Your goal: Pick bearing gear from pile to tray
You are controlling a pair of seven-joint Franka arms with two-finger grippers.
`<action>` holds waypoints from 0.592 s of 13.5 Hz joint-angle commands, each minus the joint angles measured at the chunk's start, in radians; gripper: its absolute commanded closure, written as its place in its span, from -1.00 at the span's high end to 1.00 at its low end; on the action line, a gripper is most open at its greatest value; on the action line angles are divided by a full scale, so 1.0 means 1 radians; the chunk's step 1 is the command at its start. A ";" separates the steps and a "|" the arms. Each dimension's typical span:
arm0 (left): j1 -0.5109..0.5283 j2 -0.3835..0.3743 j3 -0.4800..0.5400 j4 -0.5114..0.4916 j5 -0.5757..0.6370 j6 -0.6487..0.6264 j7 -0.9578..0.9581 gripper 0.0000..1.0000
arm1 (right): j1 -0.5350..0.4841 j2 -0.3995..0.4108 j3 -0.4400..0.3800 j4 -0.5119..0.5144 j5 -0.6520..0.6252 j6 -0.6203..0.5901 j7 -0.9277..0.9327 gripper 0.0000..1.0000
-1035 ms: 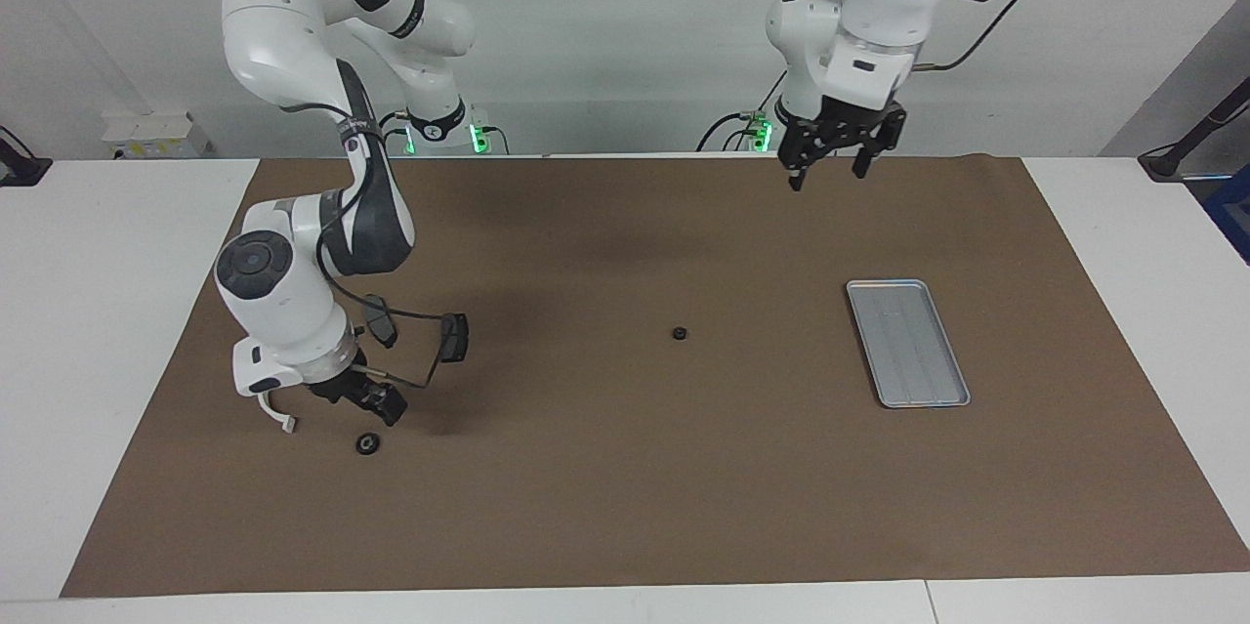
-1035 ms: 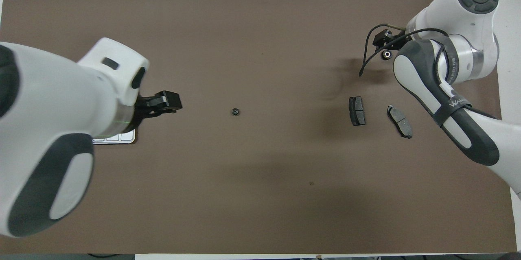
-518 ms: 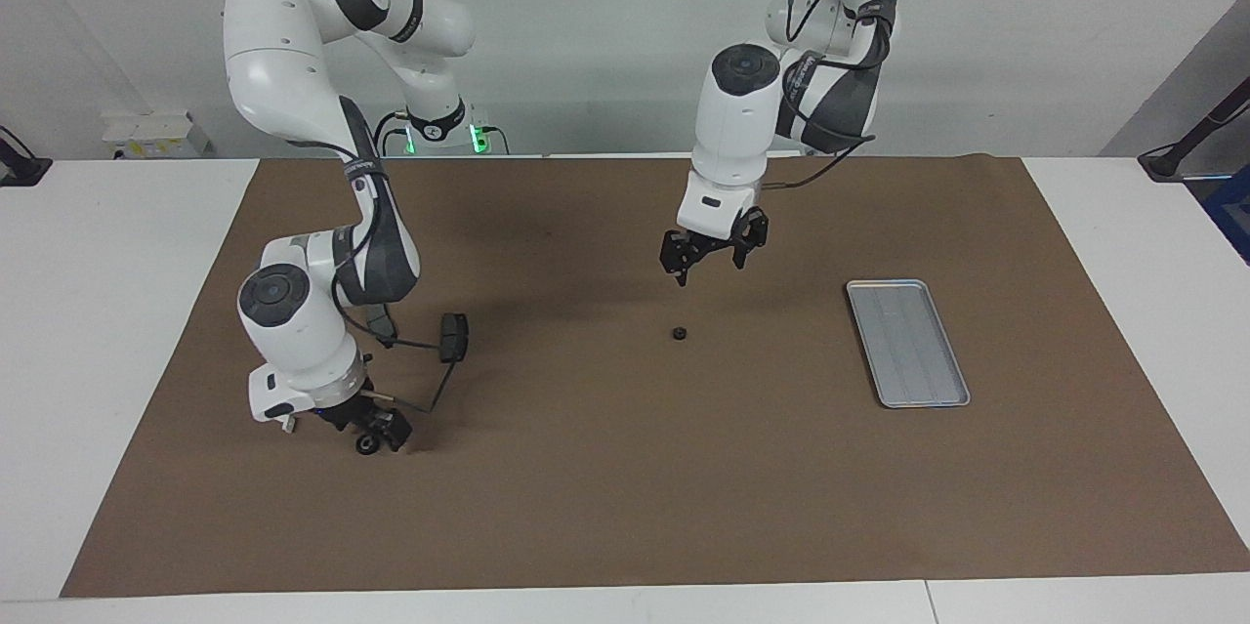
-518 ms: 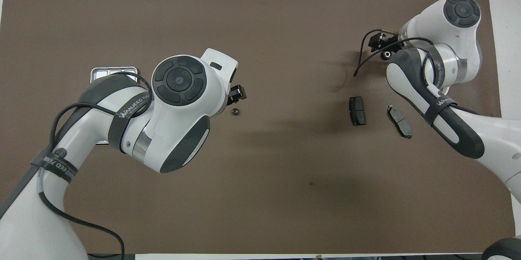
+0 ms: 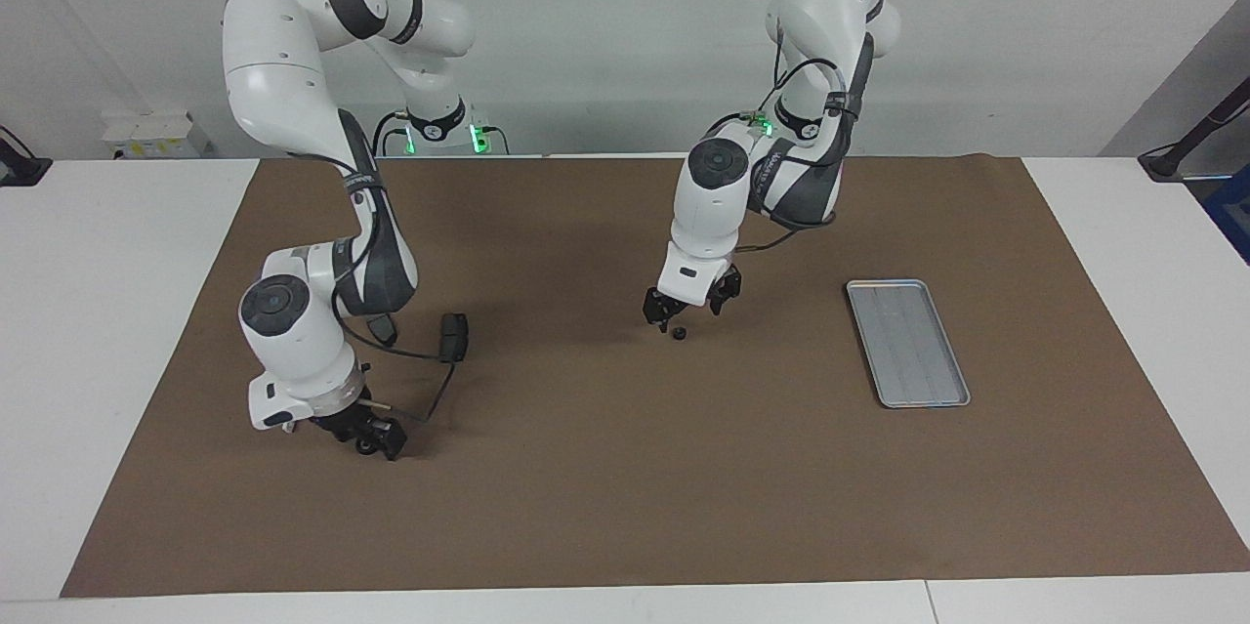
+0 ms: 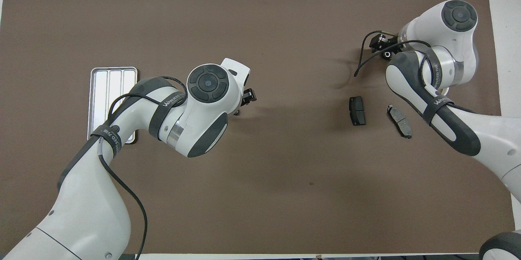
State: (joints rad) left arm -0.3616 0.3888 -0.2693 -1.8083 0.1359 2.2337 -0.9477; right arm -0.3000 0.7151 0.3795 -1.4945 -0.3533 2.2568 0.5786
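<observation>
1. Since the earlier frames, the left gripper [image 5: 682, 312] has swung from high near its base down toward mid-tabletop, and the right gripper [image 5: 371, 436] has lowered onto a part it was beside.
2. Left gripper: fingers spread, hanging just above a small black bearing gear [image 5: 678, 333] on the brown mat [image 5: 625, 507]; the spread suits straddling the part before closing.
3. Right gripper: low at the right arm's end of the tabletop, at a second small round piece [image 5: 365, 447]; whether its fingers pinch it cannot be told.
4. Tray [image 5: 908, 343]: flat, nothing in it, toward the left arm's end, well apart from both gears; a short carry for the left arm.
5. Two dark brake pads [image 6: 357, 110] [image 6: 399, 121] lie nearer the robots than the right gripper's target, untouched.
6. Judgement: grasp stage; no gear is delivered yet.
</observation>
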 commanded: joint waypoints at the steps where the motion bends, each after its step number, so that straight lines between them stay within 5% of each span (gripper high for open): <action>1: -0.019 -0.024 0.005 -0.078 0.024 0.078 -0.032 1.00 | -0.014 0.000 0.012 -0.012 -0.009 0.004 -0.014 -0.42; 3: -0.020 -0.021 0.005 -0.085 0.024 0.078 -0.034 1.00 | -0.014 0.000 0.012 -0.012 -0.007 0.000 -0.014 -1.00; 8: -0.014 -0.013 0.008 -0.112 0.028 0.122 -0.032 1.00 | -0.011 -0.003 0.013 0.002 -0.013 -0.049 -0.020 -1.00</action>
State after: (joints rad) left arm -0.3731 0.3889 -0.2705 -1.8831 0.1360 2.3095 -0.9569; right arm -0.3011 0.7052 0.3842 -1.4922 -0.3531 2.2494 0.5786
